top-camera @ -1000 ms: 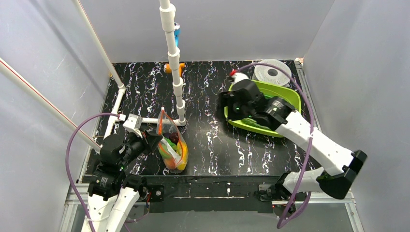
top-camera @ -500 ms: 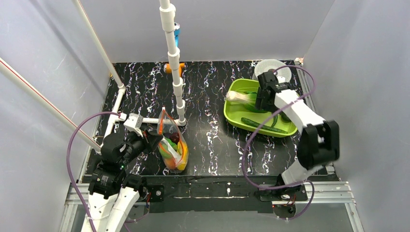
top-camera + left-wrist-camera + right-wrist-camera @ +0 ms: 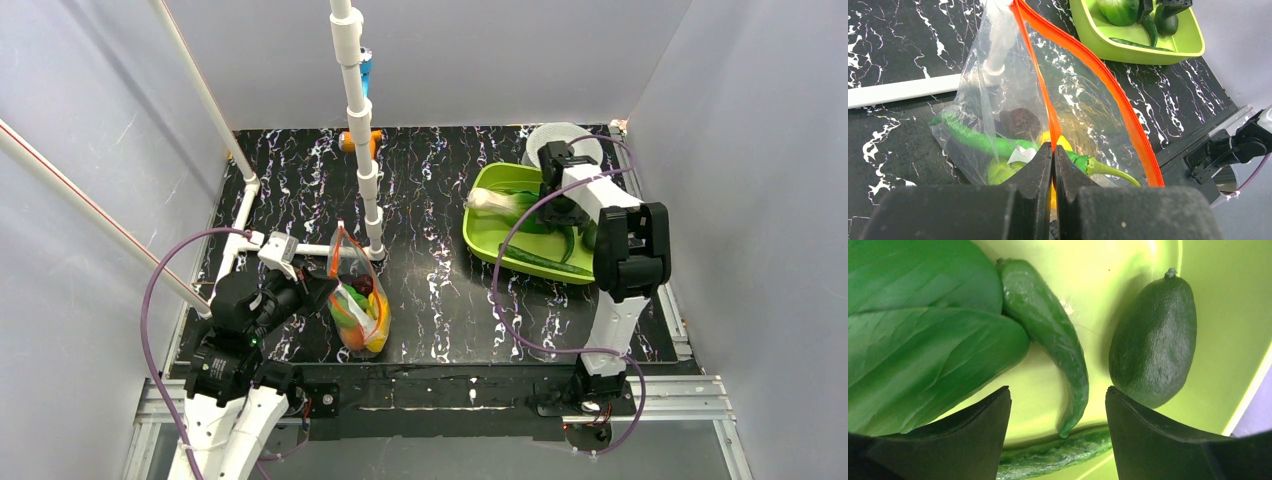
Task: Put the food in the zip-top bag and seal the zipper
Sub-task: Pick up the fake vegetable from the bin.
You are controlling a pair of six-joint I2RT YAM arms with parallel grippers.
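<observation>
- The right end effector [image 3: 1055,405] hangs nose-down inside the lime-green tray [image 3: 480,245], jaws wide apart and holding nothing.
- Key relation: the curved green pod [image 3: 1048,325] lies right in the gap. Its thin tip sits between the two fingers and its fat end runs away from them toward the top of the wrist view. That puts its long axis roughly crossways to the closing line, so I'd guess a straight drop and squeeze catches it.
- The avocado [image 3: 1153,340] sits just outside the right finger, stem end pointing away, with its long axis about parallel to the pod.
- The leafy ball [image 3: 923,330] is on the other side, touching the pod's fat end. A second pod [image 3: 1058,455] lies across the near edge under the fingers.
- The right arm is obviously nearer all of this.
- The left end effector [image 3: 1053,150] is clamped tight on the zipper [image 3: 1098,65], holding the zip-top bag [image 3: 1088,100] upright on the surface [image 3: 430,200], mouth gaping, well apart from the tray.
- Bag contents: a plum [image 3: 1020,122], a yellow piece [image 3: 1064,145] and a long green pepper [image 3: 978,140]. The rest is too crinkly to call.
- The zipper isn't sealed yet.
</observation>
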